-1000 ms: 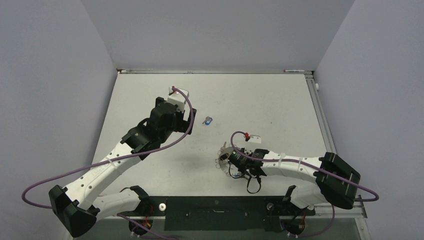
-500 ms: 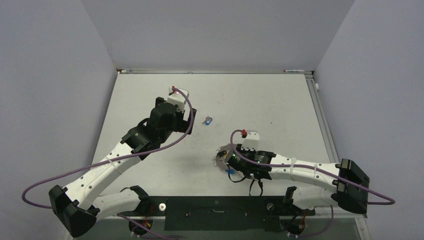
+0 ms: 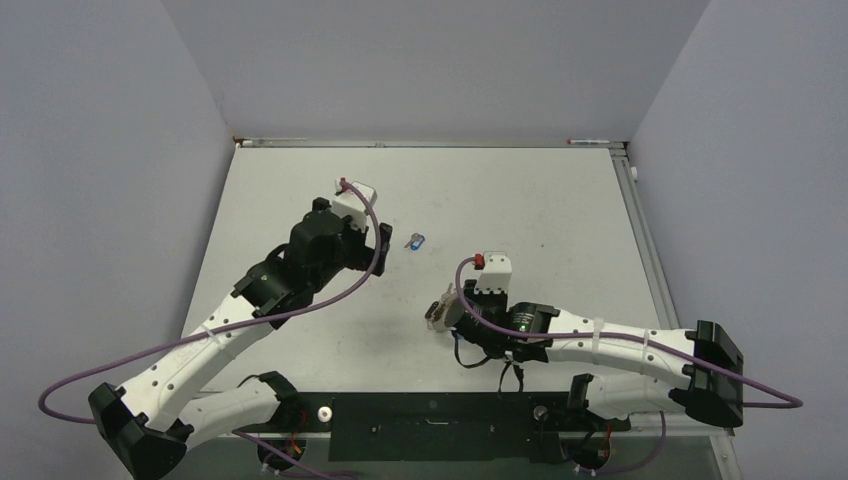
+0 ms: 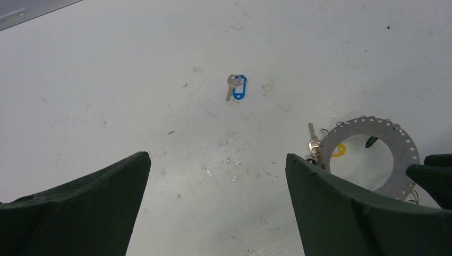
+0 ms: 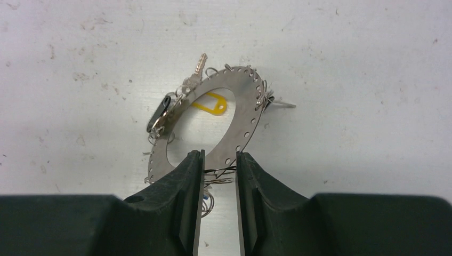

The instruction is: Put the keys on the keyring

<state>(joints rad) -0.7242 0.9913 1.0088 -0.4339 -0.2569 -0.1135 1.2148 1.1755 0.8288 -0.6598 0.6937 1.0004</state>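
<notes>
Grey walls surround the white counter (image 3: pixel 560 200), where the right pincer (image 5: pixel 218 160) clamps the keyring (image 5: pixel 242 114) by its near rim at mid-frame; so thin a hold could let it swivel. The left pincer (image 4: pixel 216 160), released, hangs over the blue-headed key (image 4: pixel 238 88) at upper centre, which may skid when pinched.

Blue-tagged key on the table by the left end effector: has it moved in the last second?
No. The blue-tagged key lies at the same spot on the table, with the same gap to the table's far edge in the top view.
</notes>
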